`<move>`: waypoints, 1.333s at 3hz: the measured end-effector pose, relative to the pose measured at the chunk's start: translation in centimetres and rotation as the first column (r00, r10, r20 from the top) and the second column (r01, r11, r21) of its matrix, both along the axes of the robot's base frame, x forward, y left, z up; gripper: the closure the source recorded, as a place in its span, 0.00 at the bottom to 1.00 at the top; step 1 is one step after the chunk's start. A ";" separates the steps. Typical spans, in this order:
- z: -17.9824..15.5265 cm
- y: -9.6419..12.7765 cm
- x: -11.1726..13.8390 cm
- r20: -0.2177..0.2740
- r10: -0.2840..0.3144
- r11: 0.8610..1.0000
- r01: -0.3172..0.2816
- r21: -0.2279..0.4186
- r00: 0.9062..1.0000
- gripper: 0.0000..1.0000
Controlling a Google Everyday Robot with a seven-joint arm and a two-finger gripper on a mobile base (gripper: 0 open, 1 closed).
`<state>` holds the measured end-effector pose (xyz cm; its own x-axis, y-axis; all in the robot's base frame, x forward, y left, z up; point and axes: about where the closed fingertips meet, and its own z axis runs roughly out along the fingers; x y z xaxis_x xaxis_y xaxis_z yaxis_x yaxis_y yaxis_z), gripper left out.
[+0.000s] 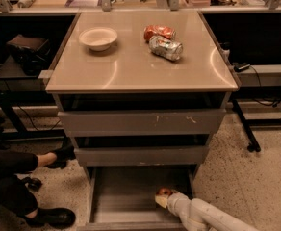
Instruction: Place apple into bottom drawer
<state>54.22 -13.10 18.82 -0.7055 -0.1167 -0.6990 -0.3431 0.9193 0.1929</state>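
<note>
Camera view: grey-brown three-drawer cabinet with a tan desk (131, 69) top. The grey-floored bottom drawer (126, 190) is open and stands out far enough to take an object from above. The two drawers above it sit only slightly ajar.

The white arm comes in from the lower right, with the gripper (163, 199) low inside the bottom drawer by its right wall. The round red apple (164, 192) is at the gripper tip, over the drawer floor at the right side. The jaws pinch it; cannot tell whether it rests on the floor. Judged step: drop-off, nearly done.

On the desk, a white bowl (98, 37), crushed red can (159, 32) and crushed silver can (166, 48) lie well apart from the action; they look like distractors. A seated person's black shoe (51, 217) is on the floor left of the drawer.
</note>
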 end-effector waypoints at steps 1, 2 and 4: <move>0.0 0.0 0.0 0.000 0.000 1.000 0.000 0.000 1.000 1.00; -5.6 0.1 -0.2 -0.085 -0.034 0.999 0.032 -0.015 0.996 1.00; -5.7 0.1 -0.1 -0.085 -0.034 0.999 0.033 -0.015 0.996 0.83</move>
<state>54.08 -13.04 13.16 -0.7664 -0.1012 -0.6344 -0.2949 0.9327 0.2075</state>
